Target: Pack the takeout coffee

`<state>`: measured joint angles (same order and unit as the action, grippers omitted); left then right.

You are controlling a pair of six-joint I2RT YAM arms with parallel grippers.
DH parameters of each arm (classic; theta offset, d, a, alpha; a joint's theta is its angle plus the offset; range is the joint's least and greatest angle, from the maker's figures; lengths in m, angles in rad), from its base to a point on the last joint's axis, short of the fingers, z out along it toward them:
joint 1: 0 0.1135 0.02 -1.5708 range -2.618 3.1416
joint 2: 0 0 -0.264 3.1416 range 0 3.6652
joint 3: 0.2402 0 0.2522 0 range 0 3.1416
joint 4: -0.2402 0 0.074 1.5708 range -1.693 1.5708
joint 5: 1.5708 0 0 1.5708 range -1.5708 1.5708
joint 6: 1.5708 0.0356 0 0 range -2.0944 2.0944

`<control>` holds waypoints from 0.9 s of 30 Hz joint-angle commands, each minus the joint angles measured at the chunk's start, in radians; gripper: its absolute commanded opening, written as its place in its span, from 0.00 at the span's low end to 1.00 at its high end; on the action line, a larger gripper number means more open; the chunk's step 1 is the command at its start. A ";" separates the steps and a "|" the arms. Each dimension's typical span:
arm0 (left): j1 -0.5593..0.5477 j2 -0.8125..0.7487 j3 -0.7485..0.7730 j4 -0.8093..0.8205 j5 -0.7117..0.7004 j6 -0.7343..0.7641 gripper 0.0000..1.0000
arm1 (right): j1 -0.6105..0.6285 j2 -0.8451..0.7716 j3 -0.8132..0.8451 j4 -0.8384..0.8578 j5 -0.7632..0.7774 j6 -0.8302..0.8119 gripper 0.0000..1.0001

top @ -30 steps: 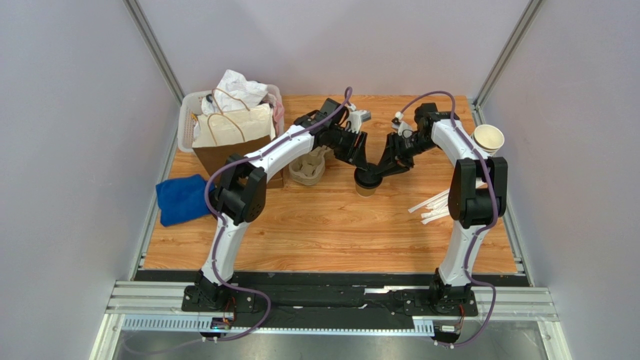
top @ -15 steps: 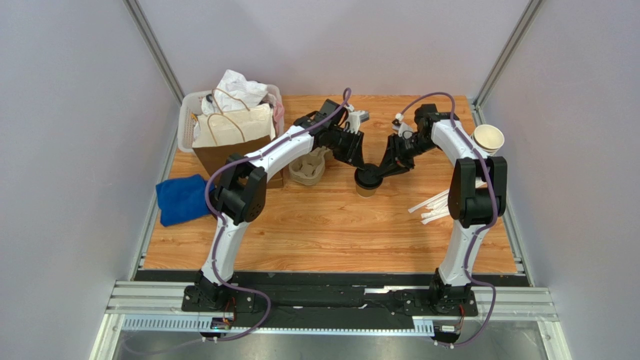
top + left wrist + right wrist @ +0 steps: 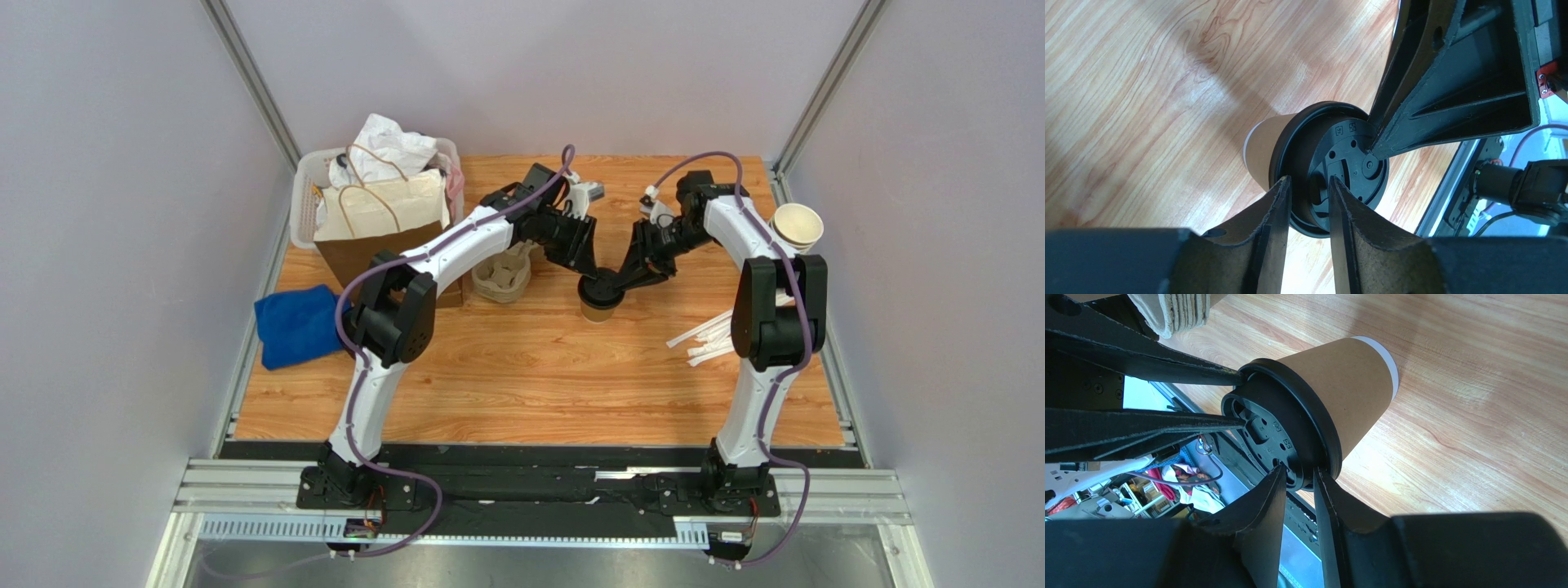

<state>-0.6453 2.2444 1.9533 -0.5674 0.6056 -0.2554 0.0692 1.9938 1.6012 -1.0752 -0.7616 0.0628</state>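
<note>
From above, the takeout coffee is being held between both arms, standing near the middle of the counter. The lid is judged as being seated before packing. The wooden counter is being enclosed by plain grey walls, with the paper bag well apart at the rear left.

At the left wrist, the lid's rim is being pinched by the left fingers.

At the right wrist, another part of the rim is being pinched by the right fingers. A single-arm lift toward the bag is being called for next.

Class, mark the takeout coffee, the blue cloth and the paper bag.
takeout coffee (image 3: 1347,386), right wrist view, tan side wall
blue cloth (image 3: 292,326), top external view, its middle
paper bag (image 3: 356,257), top external view, brown front face
</note>
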 commanded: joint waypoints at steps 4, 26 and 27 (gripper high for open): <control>-0.022 -0.028 -0.033 -0.061 -0.058 0.088 0.42 | 0.027 0.019 0.052 -0.018 -0.005 -0.040 0.34; -0.020 -0.088 0.018 -0.066 -0.058 0.090 0.57 | 0.027 -0.042 0.055 -0.040 -0.019 -0.057 0.41; -0.019 -0.091 0.018 -0.065 -0.058 0.088 0.57 | 0.029 -0.046 0.057 -0.042 -0.028 -0.060 0.41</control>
<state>-0.6617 2.2166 1.9575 -0.5949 0.5739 -0.1944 0.0906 1.9938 1.6314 -1.1168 -0.7712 0.0326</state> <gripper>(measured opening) 0.565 0.411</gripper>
